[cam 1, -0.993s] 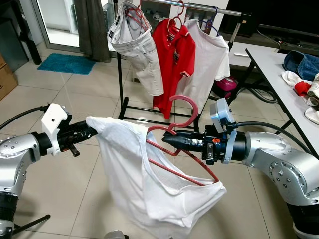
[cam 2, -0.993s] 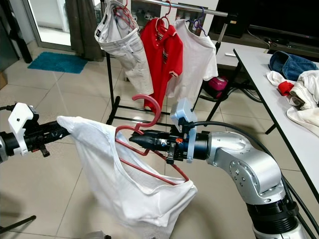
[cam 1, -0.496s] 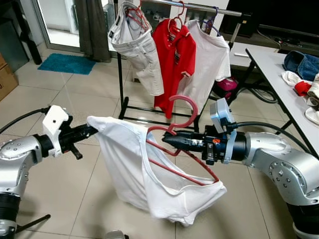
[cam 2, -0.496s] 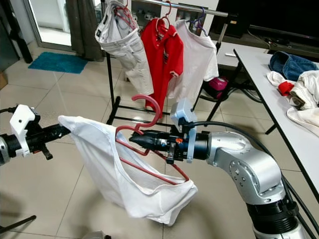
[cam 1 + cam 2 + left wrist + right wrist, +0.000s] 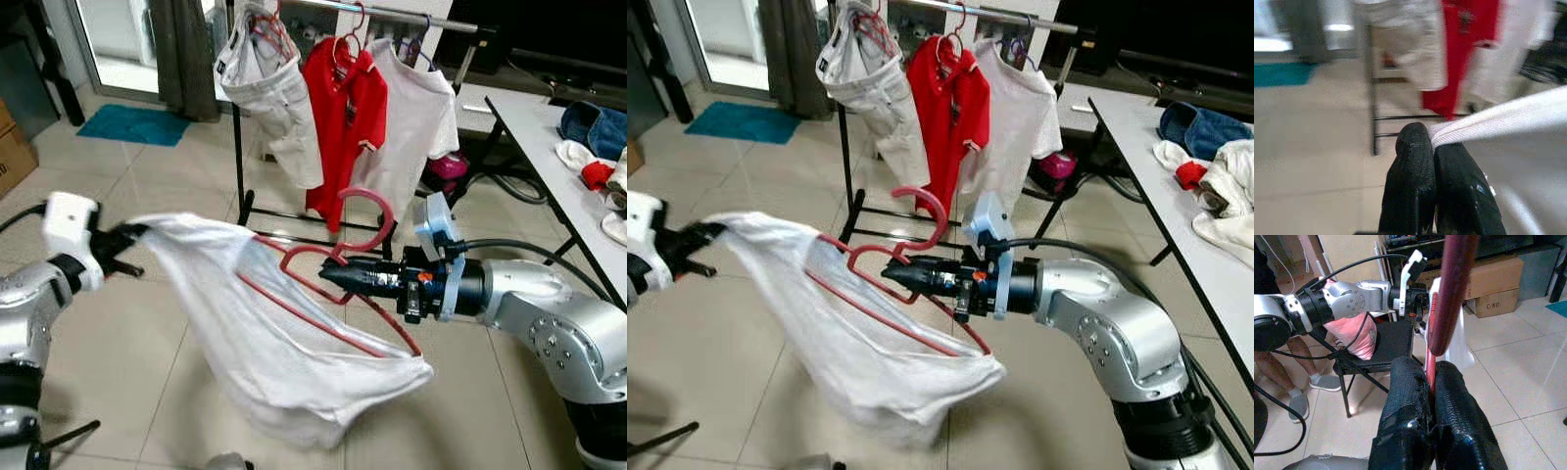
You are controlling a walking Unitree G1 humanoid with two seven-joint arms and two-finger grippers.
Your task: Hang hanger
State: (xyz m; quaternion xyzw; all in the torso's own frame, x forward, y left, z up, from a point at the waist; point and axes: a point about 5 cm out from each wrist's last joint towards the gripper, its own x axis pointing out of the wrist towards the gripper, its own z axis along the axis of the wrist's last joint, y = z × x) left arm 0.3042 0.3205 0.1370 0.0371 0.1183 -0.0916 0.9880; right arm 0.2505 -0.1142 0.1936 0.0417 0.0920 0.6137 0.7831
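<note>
— Tiled floor [image 5: 127, 323] ahead of you, with a clothes rack [image 5: 238, 147] behind holding 3 garments. What's hard to read?

— Your white shirt [image 5: 284, 362] is motion-blurred and leaves most of the red hanger [image 5: 358, 230] showing.

— And the grip?

— Right gripper [image 5: 328, 275] fingers [image 5: 1410, 421] are clamped on the hanger neck; left gripper [image 5: 1432, 147] fingers pinch the shirt's edge. Clothes lie on the worktop [image 5: 549, 147] to your right.

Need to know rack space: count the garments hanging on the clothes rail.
3: pale denim shorts at the rail's left end, red polo shirt in the middle, white T-shirt on the right. More may hang beyond the frame.
</note>
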